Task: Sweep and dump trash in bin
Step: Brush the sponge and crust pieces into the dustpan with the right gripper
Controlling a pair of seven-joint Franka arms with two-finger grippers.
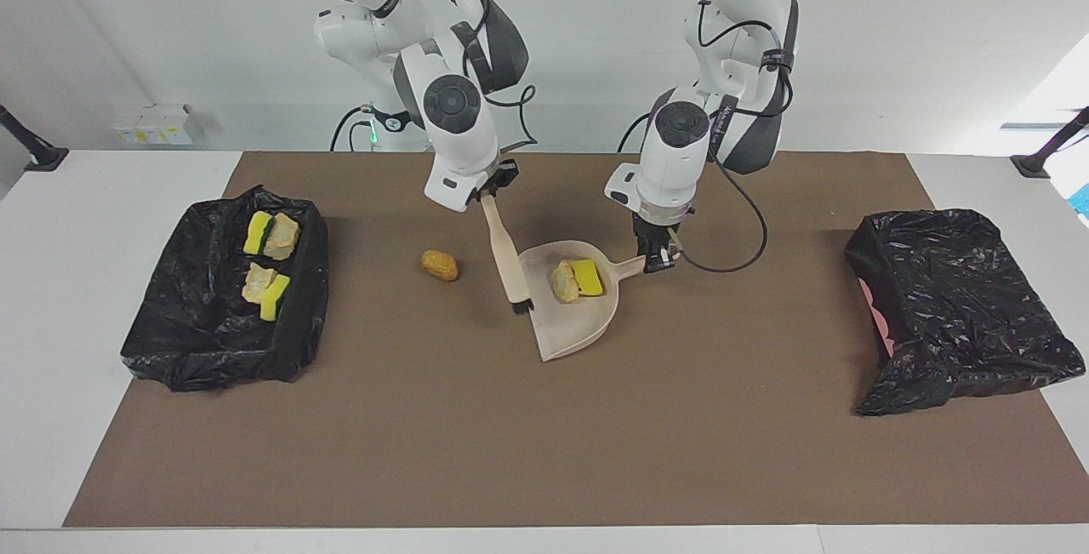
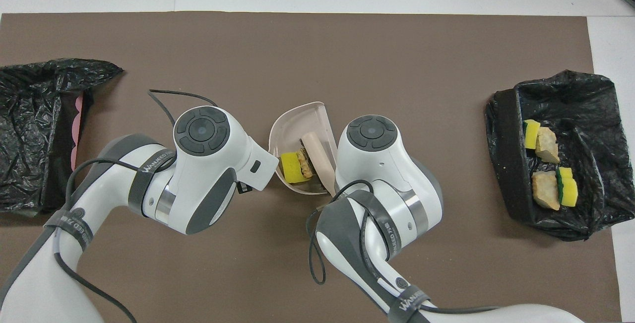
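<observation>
A beige dustpan [image 1: 572, 322] lies on the brown mat at mid-table, its mouth toward the right arm's end. In it lie a yellow sponge piece [image 1: 588, 277] and a tan chunk [image 1: 563, 282], also seen in the overhead view as sponge [image 2: 289, 167] and chunk [image 2: 305, 161]. My left gripper [image 1: 657, 260] is shut on the dustpan's handle. My right gripper [image 1: 493, 188] is shut on a beige brush [image 1: 508, 260], whose dark bristles stand at the pan's mouth. A brown chunk [image 1: 440, 265] lies on the mat beside the brush, toward the right arm's end; the overhead view hides it.
A black-lined bin [image 1: 204, 341] at the right arm's end holds several scraps, yellow sponges [image 2: 532, 133] and tan chunks [image 2: 545, 189]. A second black-bagged bin [image 1: 961, 307] sits at the left arm's end. The brown mat [image 1: 544, 452] covers most of the table.
</observation>
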